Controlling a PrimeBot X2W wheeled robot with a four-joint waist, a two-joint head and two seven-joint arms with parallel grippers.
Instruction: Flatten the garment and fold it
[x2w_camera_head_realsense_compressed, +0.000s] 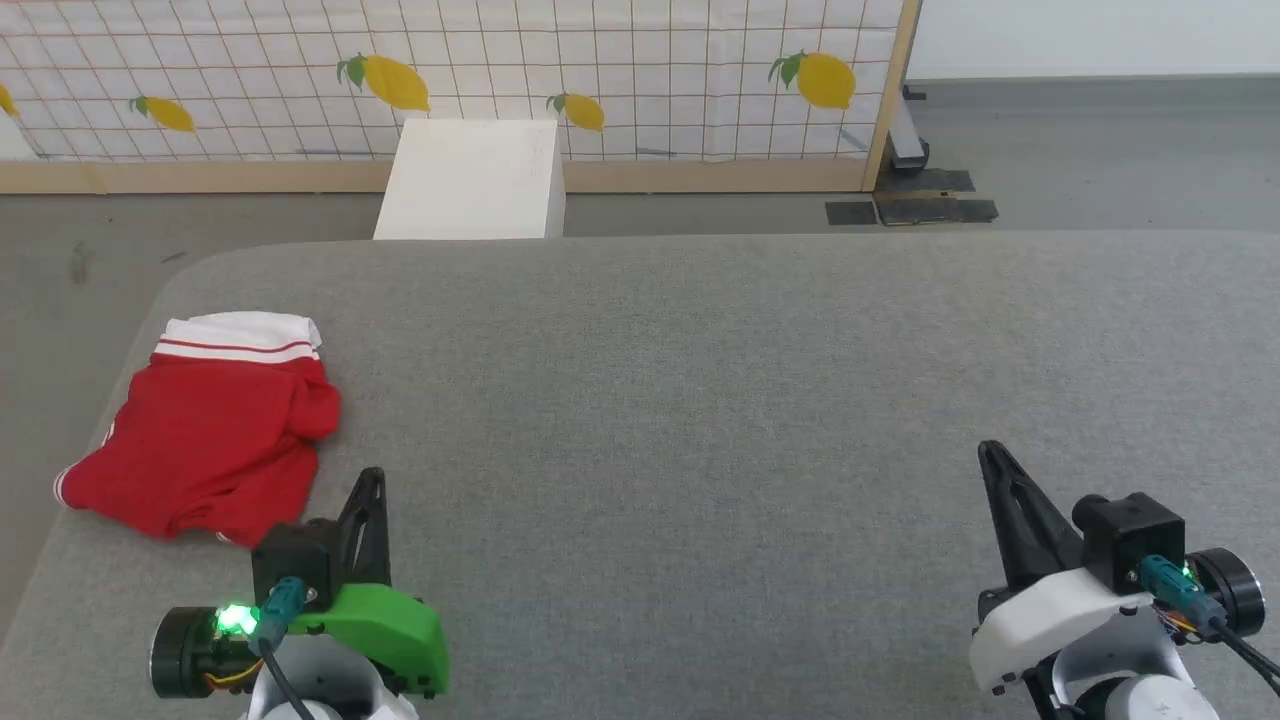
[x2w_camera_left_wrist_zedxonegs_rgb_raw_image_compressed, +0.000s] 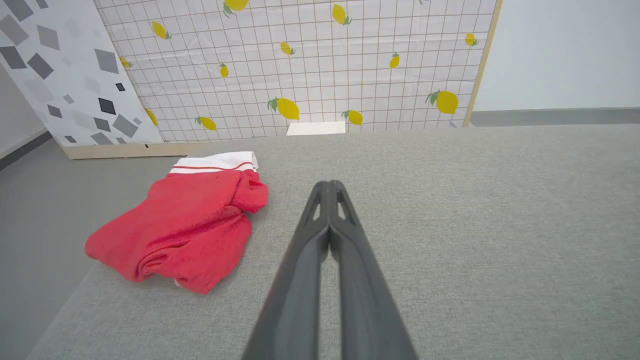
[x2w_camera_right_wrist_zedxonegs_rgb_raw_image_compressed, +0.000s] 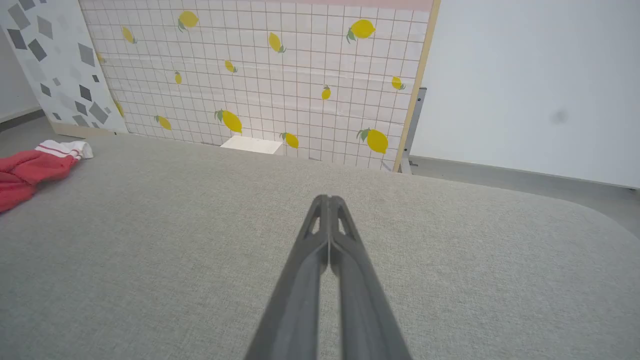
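The garment (x2w_camera_head_realsense_compressed: 215, 435), red with a white, red-striped band along its far edge, lies crumpled near the left edge of the grey padded table (x2w_camera_head_realsense_compressed: 700, 400). It also shows in the left wrist view (x2w_camera_left_wrist_zedxonegs_rgb_raw_image_compressed: 187, 225) and at the left edge of the right wrist view (x2w_camera_right_wrist_zedxonegs_rgb_raw_image_compressed: 30, 170). My left gripper (x2w_camera_head_realsense_compressed: 372, 478) sits just right of the garment's near edge, fingers pressed together and holding nothing. My right gripper (x2w_camera_head_realsense_compressed: 990, 450) rests far to the right over bare table, also shut and holding nothing. Both pairs of fingers (x2w_camera_left_wrist_zedxonegs_rgb_raw_image_compressed: 329, 186) (x2w_camera_right_wrist_zedxonegs_rgb_raw_image_compressed: 329, 200) meet at the tips.
A white box (x2w_camera_head_realsense_compressed: 470, 180) stands on the floor beyond the table's far edge, before a tiled panel with lemon prints (x2w_camera_head_realsense_compressed: 600, 70). A second speckled panel (x2w_camera_left_wrist_zedxonegs_rgb_raw_image_compressed: 60, 75) leans at the far left. The garment lies close to the table's rounded left edge.
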